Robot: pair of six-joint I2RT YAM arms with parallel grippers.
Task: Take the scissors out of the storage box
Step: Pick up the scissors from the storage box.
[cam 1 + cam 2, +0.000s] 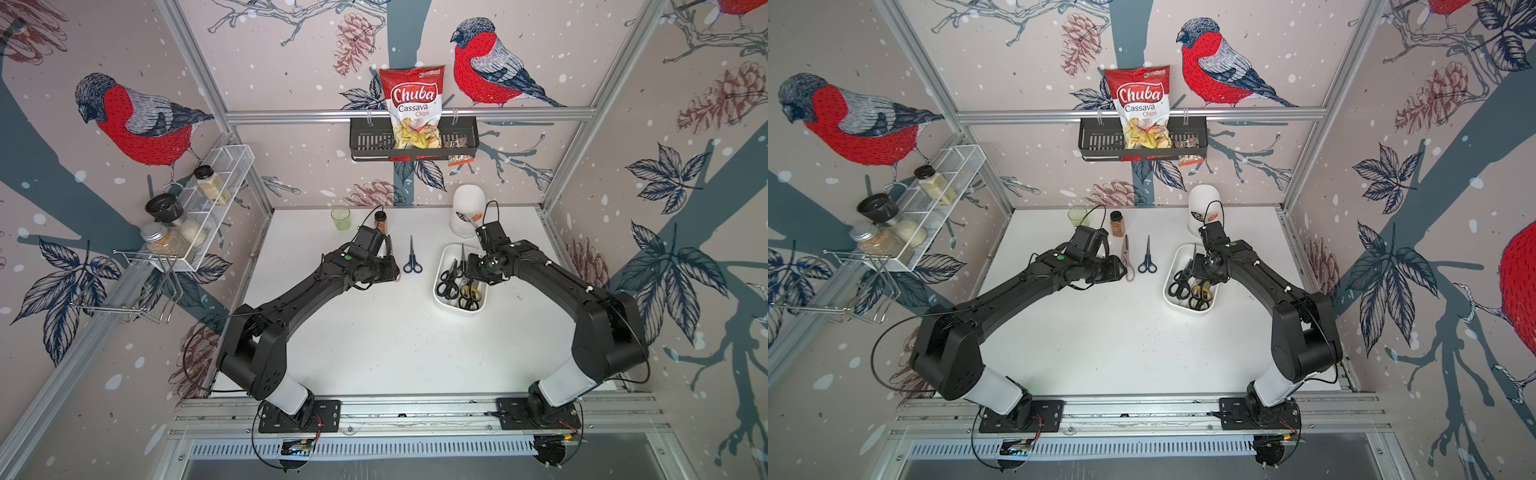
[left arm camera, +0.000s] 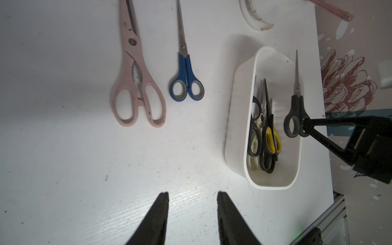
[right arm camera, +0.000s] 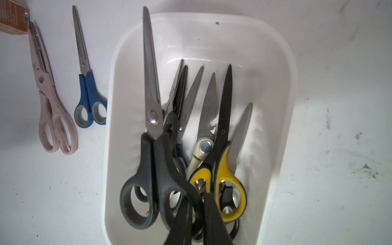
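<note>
A black-handled pair of scissors [image 2: 296, 110] was held just above the storage box [image 2: 235, 127], one handle ring pinched in the closed right end effector [image 2: 303, 125], while other pairs [image 3: 191, 91], a yellow-and-black pair [image 2: 270, 137] among them, were piled inside the box. Beside the box, on the left arm's side, a blue pair [image 2: 186, 80] and a pink pair [image 2: 135, 80] were laid flat on the counter [image 2: 63, 148], where the left end effector [image 2: 192, 193] was held partly open and empty.

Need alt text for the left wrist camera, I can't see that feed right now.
The right gripper pinches a handle loop of black scissors held over the white storage box, where several more pairs lie. Pink scissors and blue scissors lie side by side on the table, ahead of the open left gripper.
</note>
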